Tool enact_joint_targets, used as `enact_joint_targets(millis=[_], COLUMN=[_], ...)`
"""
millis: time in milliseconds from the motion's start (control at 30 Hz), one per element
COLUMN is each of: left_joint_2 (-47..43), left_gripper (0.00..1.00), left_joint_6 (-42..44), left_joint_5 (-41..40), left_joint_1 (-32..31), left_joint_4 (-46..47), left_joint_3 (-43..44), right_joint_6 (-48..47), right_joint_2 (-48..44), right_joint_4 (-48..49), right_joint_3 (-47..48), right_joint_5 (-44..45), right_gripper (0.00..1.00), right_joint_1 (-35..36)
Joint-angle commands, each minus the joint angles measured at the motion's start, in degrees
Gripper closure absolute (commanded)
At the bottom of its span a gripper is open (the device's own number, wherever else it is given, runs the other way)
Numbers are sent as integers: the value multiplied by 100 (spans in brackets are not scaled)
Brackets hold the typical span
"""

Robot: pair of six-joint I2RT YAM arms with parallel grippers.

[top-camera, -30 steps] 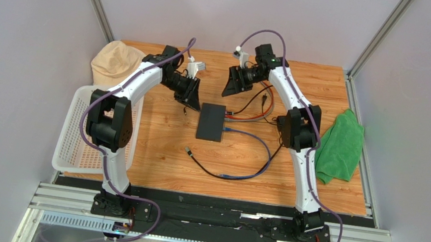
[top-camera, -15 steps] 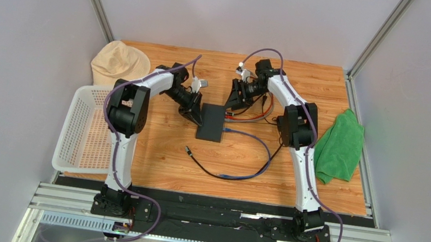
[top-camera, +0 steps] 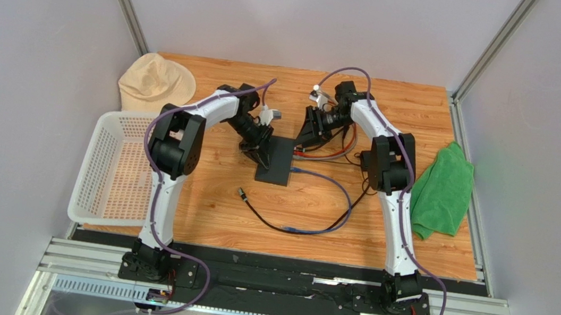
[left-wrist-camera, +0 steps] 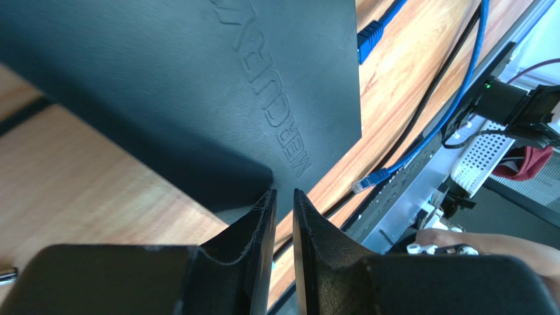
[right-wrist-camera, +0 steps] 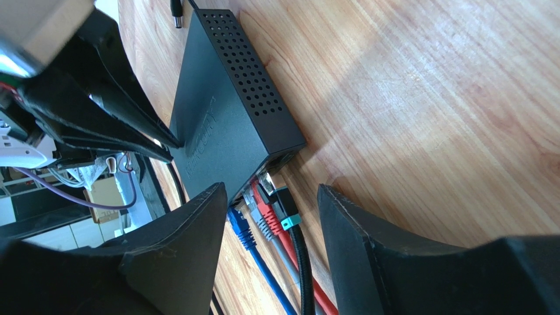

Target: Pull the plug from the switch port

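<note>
The flat black switch box [top-camera: 274,160] lies mid-table. The blue plug [top-camera: 296,170] of the thin blue-purple cable [top-camera: 333,216] sits in a port on the box's right narrow edge. In the right wrist view the blue plug [right-wrist-camera: 240,227] sits beside grey, red and black plugs in that edge [right-wrist-camera: 279,161]. My right gripper [right-wrist-camera: 269,195] is open, its fingers either side of these plugs, touching none. My left gripper [left-wrist-camera: 284,195] is shut and empty, with its tips over the box top [left-wrist-camera: 197,79] near a corner. The blue plug also shows in the left wrist view [left-wrist-camera: 369,34].
A white basket [top-camera: 108,176] and a beige hat [top-camera: 152,81] are at the left. A green cloth [top-camera: 443,189] lies at the right. A black cable with a metal tip [top-camera: 242,194] lies in front of the box. Red and black cables [top-camera: 329,151] run right.
My left gripper has swung right and down onto the box's left side. My right gripper has dropped down and toward the box's far right corner.
</note>
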Motion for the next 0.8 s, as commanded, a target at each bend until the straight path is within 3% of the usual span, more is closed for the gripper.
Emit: enact_joint_targets(millis=[0, 167, 267, 767], left_joint_2=[337, 425, 452, 522], left_gripper=[73, 72, 70, 69], left_joint_6=[151, 107, 80, 186], left_joint_5=[-1169, -1222, -1222, -1125], left_joint_1=[-132, -159, -159, -123], left_joint_4=[15, -108, -161, -231], left_joint_3=[0, 141, 177, 291], right_joint_6=[-275, -187, -55, -292], right_joint_2=[-94, -103, -156, 178], right_joint_4=[-295, -190, -49, -339], right_joint_3=[-132, -149, -176, -123], right_joint_5=[548, 925, 1137, 566], right_gripper=[40, 43, 38, 43], right_joint_1=[-103, -173, -173, -24])
